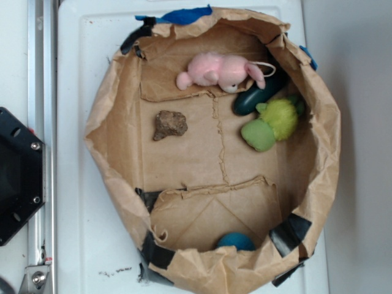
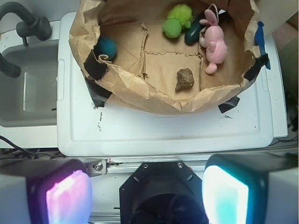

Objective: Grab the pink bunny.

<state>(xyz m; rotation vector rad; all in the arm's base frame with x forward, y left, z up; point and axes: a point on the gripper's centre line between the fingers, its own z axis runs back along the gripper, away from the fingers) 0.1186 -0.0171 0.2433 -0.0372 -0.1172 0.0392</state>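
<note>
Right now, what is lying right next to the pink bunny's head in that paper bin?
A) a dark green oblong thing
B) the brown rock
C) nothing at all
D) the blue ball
A: the dark green oblong lies against the bunny's head, while the rock and ball sit well apart.

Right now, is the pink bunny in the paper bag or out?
In. The pink bunny lies on its side on the paper bag's floor by the far wall, beside a dark green object.
</note>
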